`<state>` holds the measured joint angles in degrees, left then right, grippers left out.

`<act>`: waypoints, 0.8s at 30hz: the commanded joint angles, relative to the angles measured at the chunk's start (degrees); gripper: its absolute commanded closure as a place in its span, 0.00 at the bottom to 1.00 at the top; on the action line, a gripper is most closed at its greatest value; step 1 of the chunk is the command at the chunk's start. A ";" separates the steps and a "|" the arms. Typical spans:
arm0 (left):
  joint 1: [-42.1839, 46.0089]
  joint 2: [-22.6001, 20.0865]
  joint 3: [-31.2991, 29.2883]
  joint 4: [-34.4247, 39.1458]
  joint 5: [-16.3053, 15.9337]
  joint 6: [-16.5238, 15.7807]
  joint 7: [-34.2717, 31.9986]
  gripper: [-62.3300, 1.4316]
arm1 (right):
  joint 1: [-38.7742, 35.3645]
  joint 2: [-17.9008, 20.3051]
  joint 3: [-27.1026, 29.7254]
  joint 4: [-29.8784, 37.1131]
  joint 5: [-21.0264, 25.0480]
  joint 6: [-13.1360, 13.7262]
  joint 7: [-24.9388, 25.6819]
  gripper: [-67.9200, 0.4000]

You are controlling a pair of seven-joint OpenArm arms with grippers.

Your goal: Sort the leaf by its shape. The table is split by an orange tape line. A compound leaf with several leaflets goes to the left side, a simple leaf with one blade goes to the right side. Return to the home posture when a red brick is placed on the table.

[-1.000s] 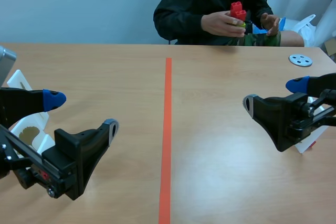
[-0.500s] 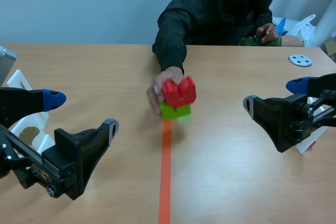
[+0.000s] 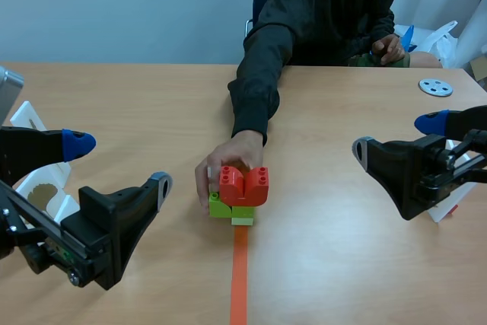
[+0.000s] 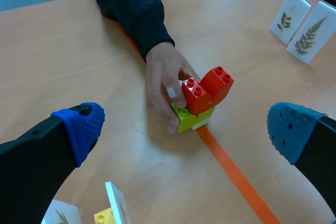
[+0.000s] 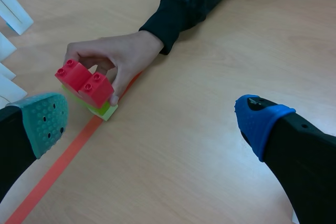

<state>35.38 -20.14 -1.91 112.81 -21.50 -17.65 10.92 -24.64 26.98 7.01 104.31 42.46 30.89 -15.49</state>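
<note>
A person's hand (image 3: 221, 167) holds the red brick (image 3: 244, 186), stacked on green bricks (image 3: 227, 208), on the table (image 3: 137, 104) over the orange tape line (image 3: 239, 279). The left claw (image 3: 119, 164) and right claw (image 3: 396, 135) hang released and empty, well apart from it. A fern card (image 4: 310, 34) and another leaf card (image 4: 286, 18) stand upright, probably near the right arm.

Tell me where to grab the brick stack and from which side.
Grip the green base, coming from above with jaws on its flat left and right faces. The red top splits into two tilted halves, likely a poorer hold. The hand covers the far-left side, so probably wait until it lets go.
</note>
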 commanded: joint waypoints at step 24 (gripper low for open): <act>-0.17 0.55 0.00 0.07 -0.37 0.04 -0.81 0.00 | 0.66 1.40 -3.56 0.79 -0.24 0.37 0.00 0.00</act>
<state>35.38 -20.14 -1.91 112.81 -21.50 -17.67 10.92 -24.64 27.79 3.11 104.31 42.37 31.09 -16.60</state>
